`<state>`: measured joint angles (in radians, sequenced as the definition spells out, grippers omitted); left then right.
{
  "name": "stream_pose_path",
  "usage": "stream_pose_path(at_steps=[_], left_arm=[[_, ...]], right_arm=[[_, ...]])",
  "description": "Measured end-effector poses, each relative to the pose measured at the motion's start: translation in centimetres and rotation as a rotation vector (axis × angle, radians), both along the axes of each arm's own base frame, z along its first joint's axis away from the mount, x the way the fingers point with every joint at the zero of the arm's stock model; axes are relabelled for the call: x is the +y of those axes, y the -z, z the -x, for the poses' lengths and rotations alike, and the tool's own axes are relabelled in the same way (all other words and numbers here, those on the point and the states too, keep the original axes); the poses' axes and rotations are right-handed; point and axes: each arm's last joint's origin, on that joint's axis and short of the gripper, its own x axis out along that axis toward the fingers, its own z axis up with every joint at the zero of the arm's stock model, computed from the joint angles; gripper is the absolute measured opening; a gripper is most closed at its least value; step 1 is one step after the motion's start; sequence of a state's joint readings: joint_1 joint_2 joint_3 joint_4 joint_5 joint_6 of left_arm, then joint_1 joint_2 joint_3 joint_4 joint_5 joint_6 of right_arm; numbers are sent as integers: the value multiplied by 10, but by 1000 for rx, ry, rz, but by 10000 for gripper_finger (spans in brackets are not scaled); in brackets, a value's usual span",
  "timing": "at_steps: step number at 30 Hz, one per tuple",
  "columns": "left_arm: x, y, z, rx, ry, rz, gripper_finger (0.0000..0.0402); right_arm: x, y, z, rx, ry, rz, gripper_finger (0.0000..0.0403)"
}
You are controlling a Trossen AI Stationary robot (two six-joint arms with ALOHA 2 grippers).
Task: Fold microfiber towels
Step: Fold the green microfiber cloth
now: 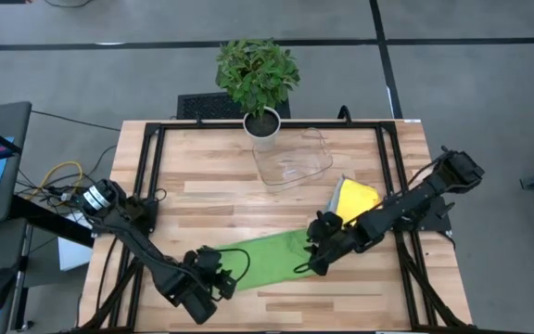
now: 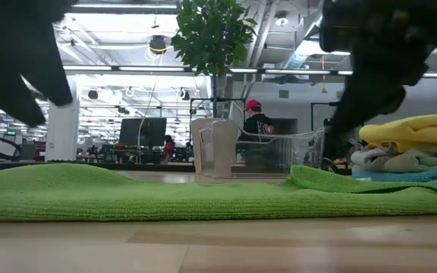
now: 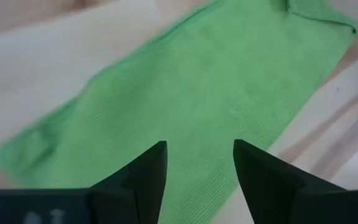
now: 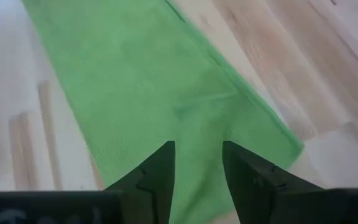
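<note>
- Wooden table (image 1: pixel 202 167) with a potted plant (image 1: pixel 258 79) and clear tray (image 1: pixel 293 160) at upper centre of the high view.
- Green towel (image 1: pixel 265 260) lies flat in a folded strip, lower centre.
- Stacked towels (image 1: pixel 357 199), yellow on top, centre right.
- Left gripper (image 3: pixel 197 165) spread over the strip's left end, holding nothing.
- Right gripper (image 4: pixel 197 163) spread over its right end, empty.

**Green towel folded flat, others stacked nearby**

A green microfiber towel (image 1: pixel 269 258) lies flat on the wooden worktop (image 1: pixel 211 176) as a long folded strip running slantwise. Just beside its far end sits a pile of towels (image 2: pixel 412 155): yellow on top, grey and light blue beneath.
</note>
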<state>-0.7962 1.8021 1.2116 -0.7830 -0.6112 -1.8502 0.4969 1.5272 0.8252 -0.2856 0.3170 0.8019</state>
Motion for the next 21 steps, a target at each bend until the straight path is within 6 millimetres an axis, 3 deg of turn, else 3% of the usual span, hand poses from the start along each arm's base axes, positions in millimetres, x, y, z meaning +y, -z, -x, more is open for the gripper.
stream_pose_path(at_steps=[6,15,21], left_arm=[[13,18,-12,-28,22,41,168],[24,27,-25,-14,13,-1,166],[18,50,-35,32,68,56,166]], right_arm=[[12,29,-12,36,-42,11,158],[22,55,-21,120,-49,57,145],[21,53,-19,137,-10,35,130]])
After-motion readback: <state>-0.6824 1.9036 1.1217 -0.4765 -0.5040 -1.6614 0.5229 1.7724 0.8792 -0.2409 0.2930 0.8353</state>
